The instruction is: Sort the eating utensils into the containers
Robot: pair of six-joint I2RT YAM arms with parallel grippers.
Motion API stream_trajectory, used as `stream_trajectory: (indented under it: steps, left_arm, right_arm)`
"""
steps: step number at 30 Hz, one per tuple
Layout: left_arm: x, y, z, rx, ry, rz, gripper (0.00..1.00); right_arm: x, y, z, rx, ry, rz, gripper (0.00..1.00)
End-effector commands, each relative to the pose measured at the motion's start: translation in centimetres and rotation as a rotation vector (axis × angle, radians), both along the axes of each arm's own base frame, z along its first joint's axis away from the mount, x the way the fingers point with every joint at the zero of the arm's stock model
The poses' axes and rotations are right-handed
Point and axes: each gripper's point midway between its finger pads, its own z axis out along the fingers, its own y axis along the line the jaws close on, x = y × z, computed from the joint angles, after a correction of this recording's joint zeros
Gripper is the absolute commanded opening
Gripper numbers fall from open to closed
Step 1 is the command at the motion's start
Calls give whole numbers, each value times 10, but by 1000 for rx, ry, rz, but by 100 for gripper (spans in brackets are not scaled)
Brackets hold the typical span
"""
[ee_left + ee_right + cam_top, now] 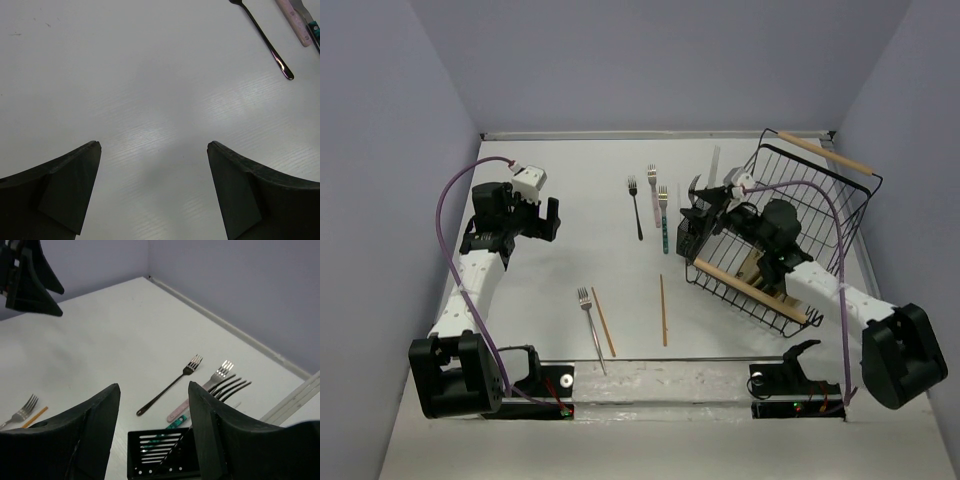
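On the table lie a black fork [636,208], a pink-handled fork [653,186], a teal-handled fork [664,228], a silver fork [589,322] and two wooden chopsticks [604,322]. The small black slotted holder [165,452] sits just below my right gripper [155,386], which is open above it. A dark fork [232,385] leans slanted in the holder, its tines showing past the right finger [220,430]. At far left my left gripper [154,146] hangs open over bare table with nothing in it.
The big black wire rack [820,215] with wooden handles stands right of the holder, under my right arm. A pale thin stick [714,162] lies behind the holder. The slim black fork [265,42] and the pink handle [295,22] lie ahead of my left gripper.
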Motion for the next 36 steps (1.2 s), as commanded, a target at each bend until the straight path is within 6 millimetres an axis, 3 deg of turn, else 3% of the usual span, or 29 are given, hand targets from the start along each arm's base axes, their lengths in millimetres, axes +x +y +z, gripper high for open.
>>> stream_trajectory:
  steps: [1,3,5,6,8,10,12,17,18,21,22,25,26,27,28,29,31,32,33,34,35,36]
  left_arm:
    - [3,-1,11,2,-49,-18,99]
    - [4,0,11,3,-52,-17,99]
    - [4,1,12,7,-53,-13,99]
    - [4,0,13,8,-58,-14,99]
    - [4,2,13,12,-57,-6,99]
    - [4,3,13,15,-59,-2,99]
    - [4,2,13,13,-58,-2,99]
    - [3,4,13,22,-61,5,99]
    - [3,5,14,25,-64,7,99]
    - [5,12,13,43,-68,41,99]
    - [6,18,11,57,-65,68,99]
    - [7,33,8,61,-55,118,99]
    - [7,36,8,60,-54,126,99]
    - [5,43,5,59,-49,146,99]
    - [4,46,5,58,-49,152,99]
    - [3,49,5,57,-52,160,99]
    - [1,53,3,57,-54,168,99]
    - [0,53,4,57,-57,168,99]
    - [-1,53,3,58,-56,169,99]
    - [-1,54,4,58,-61,169,99]
    - [-2,54,4,59,-62,172,99]
    - [-2,54,5,60,-66,170,99]
  right_arm:
    - [-8,-8,91,41,-98,-41,63]
    - [-9,-14,101,35,-51,-113,63]
    - [-22,1,113,9,-12,-111,62]
    - [-19,1,112,-19,-4,-164,62]
    - [-31,16,107,-88,44,-169,62]
    - [-18,5,83,-130,172,-285,63]
    - [-9,-2,88,-105,223,-367,63]
    - [-17,22,66,-182,369,-254,64]
    - [-27,41,61,-177,411,-185,64]
    - [-43,68,37,-239,476,-181,61]
    - [-65,92,37,-262,472,-134,61]
    - [-87,125,0,-338,540,-136,58]
    - [-107,143,-7,-358,556,-98,57]
    - [-116,154,-16,-361,588,-98,56]
    - [-123,165,-45,-431,621,-106,56]
    - [-142,185,-44,-425,632,-77,55]
    - [-156,205,-62,-464,651,-67,55]
    - [-162,216,-87,-511,675,-72,54]
    - [-166,227,-90,-496,701,-71,54]
    - [-171,235,-114,-535,725,-74,51]
    - [-172,237,-109,-516,738,-75,51]
    - [-171,241,-127,-535,762,-93,48]
